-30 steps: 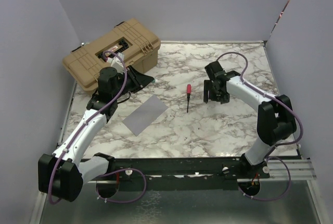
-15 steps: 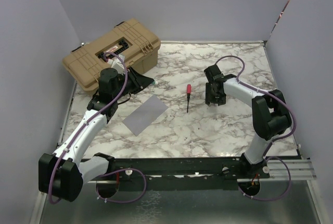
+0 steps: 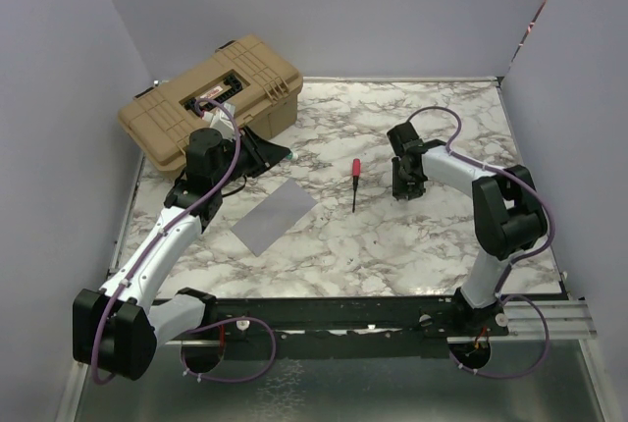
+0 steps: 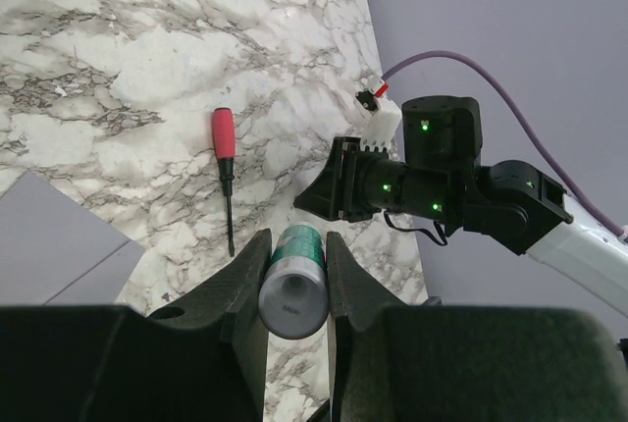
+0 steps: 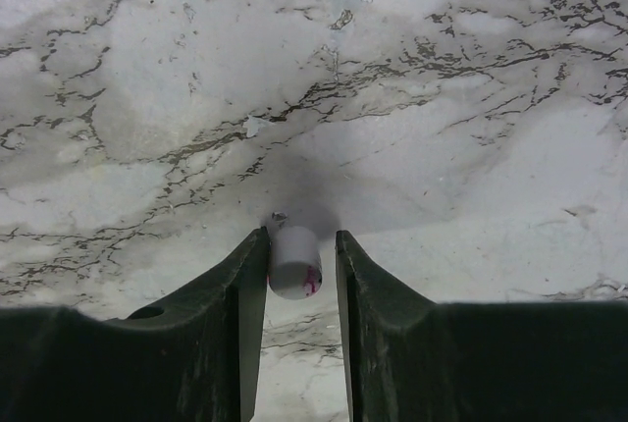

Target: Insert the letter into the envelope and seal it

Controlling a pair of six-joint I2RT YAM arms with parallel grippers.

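Note:
The envelope [image 3: 273,218] is a pale grey rectangle lying flat on the marble, left of centre; a corner of the envelope [image 4: 49,240] shows in the left wrist view. The letter is out of view. My left gripper [image 3: 282,152] hovers just beyond the envelope's far corner, shut on a green-and-white glue stick [image 4: 294,280]. My right gripper [image 3: 405,188] points down at the table on the right. Its fingers straddle a small white cap [image 5: 293,260] with a pink smear. The left finger touches the cap, and a gap remains at the right finger.
A red-handled screwdriver [image 3: 355,182] lies between the envelope and the right gripper. A big tan hard-plastic case [image 3: 211,98] stands at the back left, behind the left arm. Grey walls close the table on three sides.
The right gripper has lowered to the table and drawn its fingers in around the white cap. The left arm and the glue stick have stayed put.

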